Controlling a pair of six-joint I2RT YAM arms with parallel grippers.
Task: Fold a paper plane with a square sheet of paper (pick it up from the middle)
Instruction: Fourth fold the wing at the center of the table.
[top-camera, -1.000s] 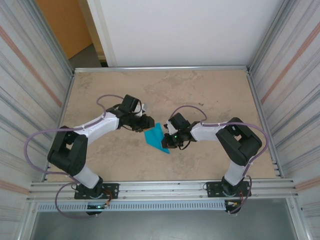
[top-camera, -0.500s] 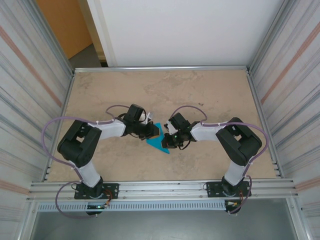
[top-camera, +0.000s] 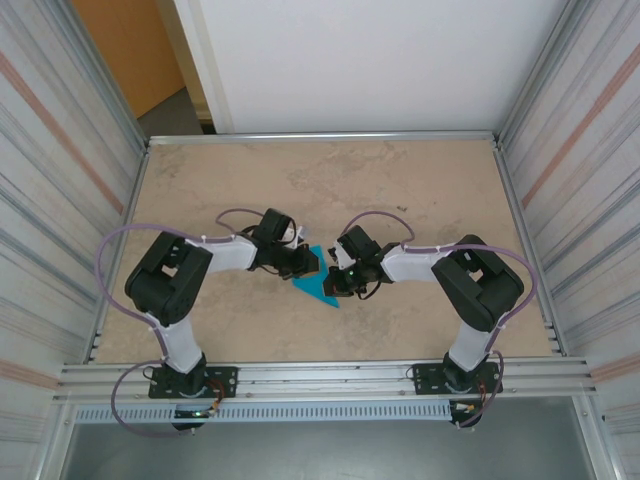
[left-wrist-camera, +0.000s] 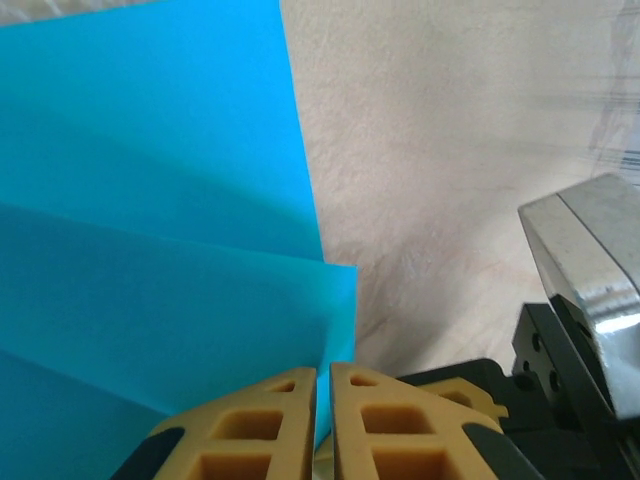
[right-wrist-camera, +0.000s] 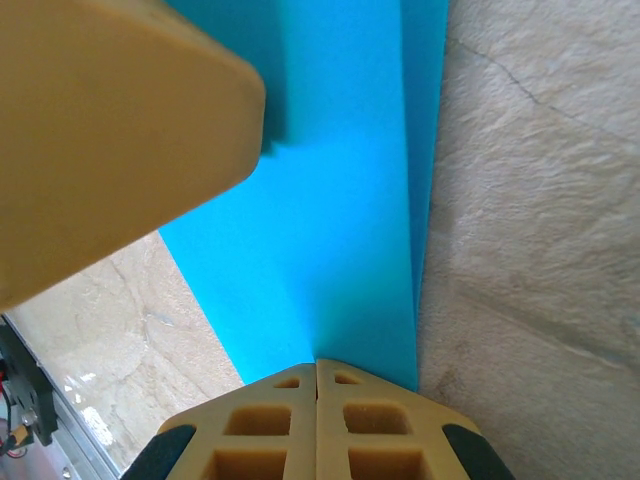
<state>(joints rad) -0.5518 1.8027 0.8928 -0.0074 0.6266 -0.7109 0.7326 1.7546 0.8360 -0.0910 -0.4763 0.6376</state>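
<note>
1. The left gripper (top-camera: 301, 263) reaches in from the left to the paper's upper left edge. On its wrist view, the left gripper (left-wrist-camera: 323, 376) has its jaws nearly together, leaving only a thin slit. The corner of a folded flap runs into that slit, so it is closing on the paper. Gripping at the edge leaves the flap's face free.

2. The paper (top-camera: 318, 283) is at the middle of the table (top-camera: 420, 190), between the two grippers. It is already partly folded and shows as a narrow wedge with its point toward the near edge. The left wrist view shows overlapping layers of paper (left-wrist-camera: 150, 250) with the table below them. Part of the paper rests on it.

3. The right gripper (top-camera: 334, 281) comes in from the right to the wedge's other side. On its wrist view, the right gripper (right-wrist-camera: 316, 368) has its jaws pressed together where a long crease in the paper (right-wrist-camera: 330, 200) ends. It appears to press down on the paper there, probably to keep the fold line fixed.

4. The right gripper holds the thin sheet down while the left closes on the flap, which suits sharpening or adding a fold. Pulling unevenly could tear or skew it.
</note>
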